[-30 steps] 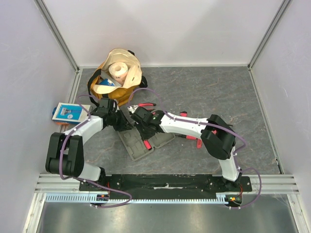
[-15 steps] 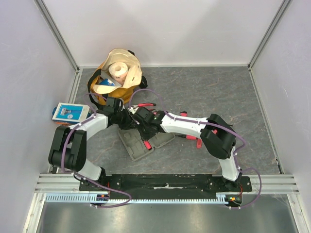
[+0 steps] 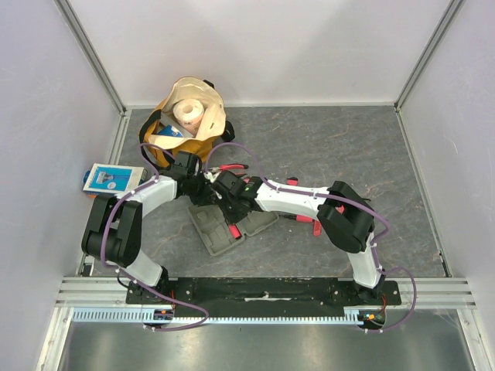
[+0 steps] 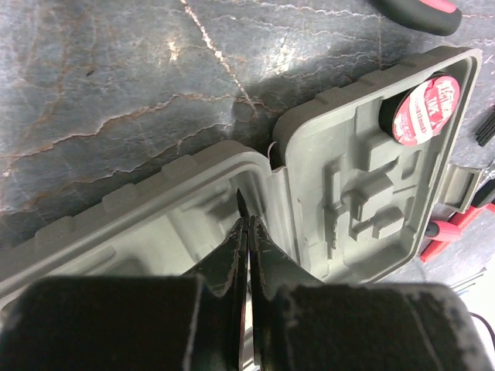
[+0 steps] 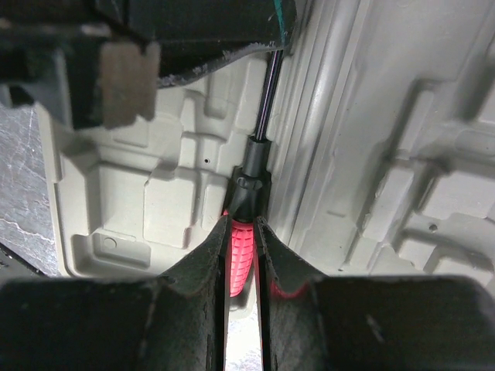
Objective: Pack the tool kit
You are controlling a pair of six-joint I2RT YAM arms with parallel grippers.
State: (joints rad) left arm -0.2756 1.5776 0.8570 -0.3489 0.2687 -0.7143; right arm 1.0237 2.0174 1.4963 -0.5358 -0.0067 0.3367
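1 tape measure wears a red label, lettering unreadable.

The left end effector has its two black fingers pressed flat together with nothing between them. Below the tips lies a flat grey plastic hinged case, open, moulded slots facing up. The tips stand over the inner wall of one half, just beside the hinge ridge; whether they touch it cannot be told. Ahead and to the right of the end effector, a round red-and-black tape measure sits in the far corner of the other half. Further ahead, a black-and-red tool handle lies on the dark grey marbled table. To the far right, red tool handles lie just outside the case, near its latch tab.
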